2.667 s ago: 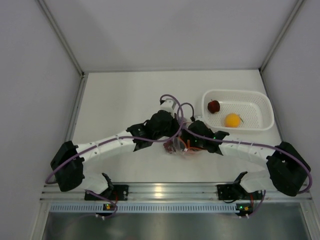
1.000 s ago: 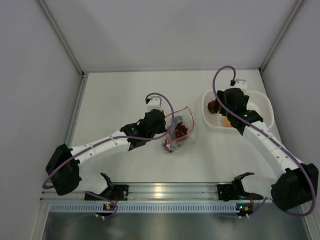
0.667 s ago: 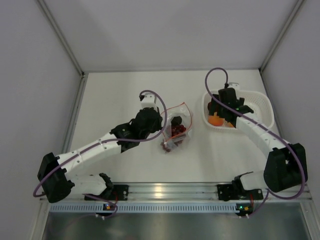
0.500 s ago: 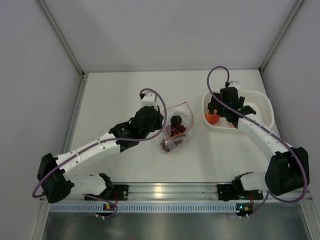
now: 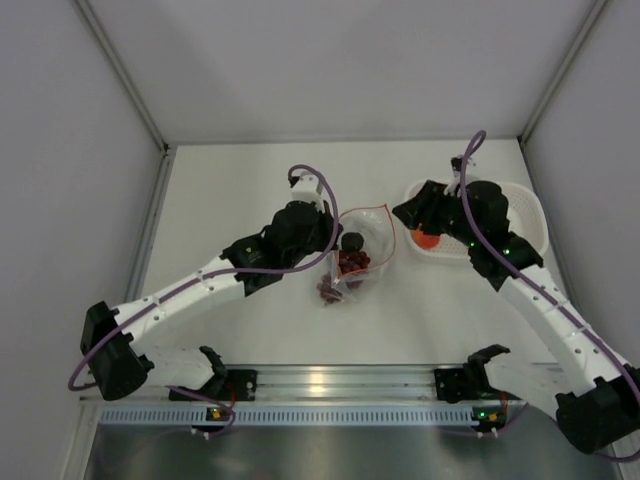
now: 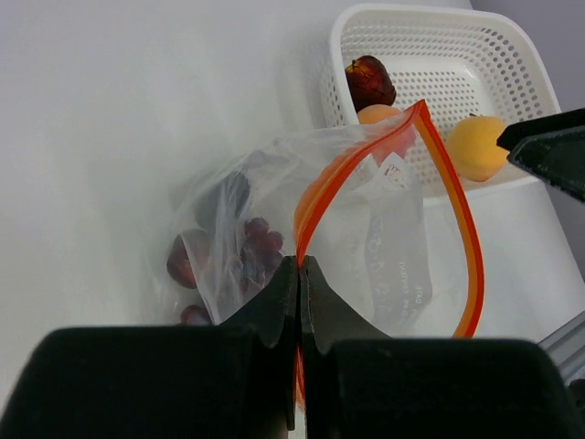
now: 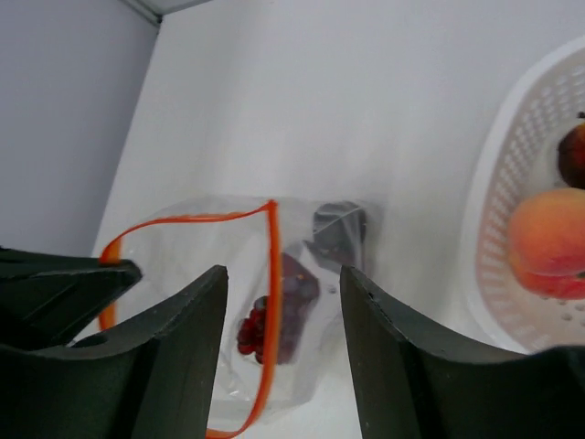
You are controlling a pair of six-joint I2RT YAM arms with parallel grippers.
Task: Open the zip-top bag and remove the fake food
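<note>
The zip-top bag (image 5: 372, 232) lies mid-table with its red-orange zip strip (image 6: 462, 233) spread into an open loop. My left gripper (image 5: 331, 237) is shut on the strip's near edge (image 6: 300, 265) and holds the mouth up. Inside are a dark red grape bunch (image 5: 352, 263) and a blackish piece (image 5: 352, 241); both also show in the right wrist view, the grapes (image 7: 274, 320) and the piece (image 7: 339, 229). My right gripper (image 5: 405, 212) is open and empty, between bag and basket, with the bag's mouth (image 7: 196, 274) seen between its fingers.
The white perforated basket (image 5: 528, 205) stands at the right and holds a peach (image 5: 428, 238), a dark red fruit (image 6: 369, 80) and an orange-yellow fruit (image 6: 475, 146). My right arm covers part of it. Grey walls close in the table at the left, back and right.
My right gripper has left the peach in the basket and swung left toward the bag, open. My left gripper still holds the bag's strip, the mouth a little wider.
</note>
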